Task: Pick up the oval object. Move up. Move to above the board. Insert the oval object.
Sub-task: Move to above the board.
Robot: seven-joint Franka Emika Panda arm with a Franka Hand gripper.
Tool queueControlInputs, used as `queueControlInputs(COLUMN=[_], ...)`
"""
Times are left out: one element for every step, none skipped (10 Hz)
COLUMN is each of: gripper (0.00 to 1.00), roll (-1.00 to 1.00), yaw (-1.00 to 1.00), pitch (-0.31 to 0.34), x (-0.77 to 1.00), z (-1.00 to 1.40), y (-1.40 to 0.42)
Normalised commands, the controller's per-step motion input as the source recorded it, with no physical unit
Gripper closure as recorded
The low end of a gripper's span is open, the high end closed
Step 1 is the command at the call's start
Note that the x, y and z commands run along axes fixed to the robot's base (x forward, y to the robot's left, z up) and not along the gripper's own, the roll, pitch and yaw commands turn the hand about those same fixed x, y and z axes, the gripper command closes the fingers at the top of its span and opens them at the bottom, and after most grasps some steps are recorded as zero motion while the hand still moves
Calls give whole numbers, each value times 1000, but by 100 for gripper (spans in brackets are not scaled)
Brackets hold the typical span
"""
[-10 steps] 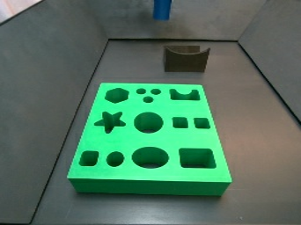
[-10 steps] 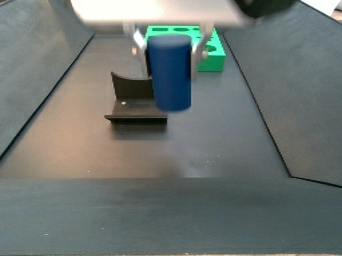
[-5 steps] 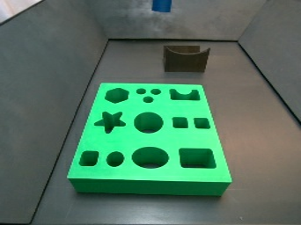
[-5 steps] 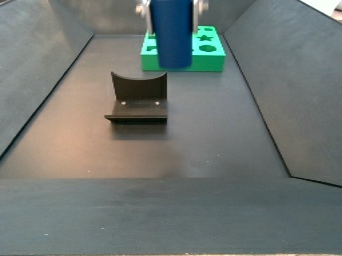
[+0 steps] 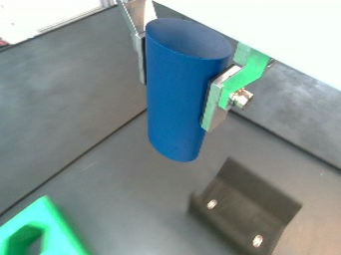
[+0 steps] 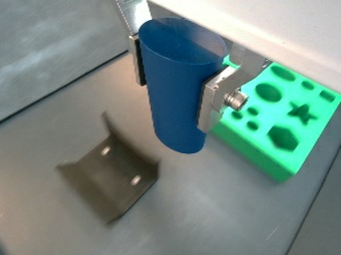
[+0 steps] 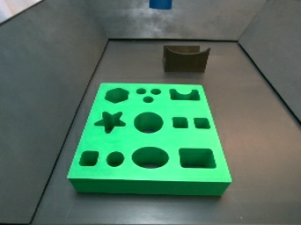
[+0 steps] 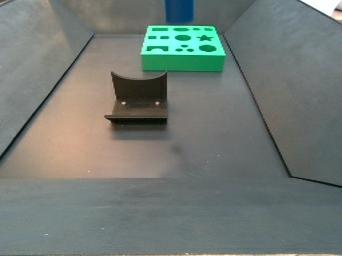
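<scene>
While the end effector [image 5: 180, 82] grips the oval object [image 5: 180, 92], the board [image 7: 147, 138] holds nothing.

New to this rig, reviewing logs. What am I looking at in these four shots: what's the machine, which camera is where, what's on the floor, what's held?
It is a single robot arm with a two-finger gripper. Two cameras ride on its wrist and look down past the fingers; two more are fixed beside the dark, walled table.

In both wrist views the flat silver fingers clamp the oval object, a smooth blue peg held upright, high above the floor. In both side views only its lower end shows at the top edge.

On the floor lie the board, a bright green slab with cut-out holes (star, hexagon, circles, squares), and the fixture, a dark bracket that is part of the rig.
</scene>
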Motion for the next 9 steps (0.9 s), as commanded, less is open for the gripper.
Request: queueControlInputs(gripper=[100, 100, 100, 100, 100, 100, 100, 100, 100], roll=[55, 46, 36, 25, 13, 9, 9, 6, 1], yaw=[12, 4, 7, 9, 9, 7, 13, 10, 10], pitch=[3, 5, 7, 20, 29, 41, 45, 46, 46], x=[-126, -124, -122, -120, -113, -107, -105, -98, -69], z=[336, 339, 342, 345, 351, 358, 365, 377, 305], y=[-1000, -1000, -1000, -1000, -1000, -1000, -1000, -1000, -790])
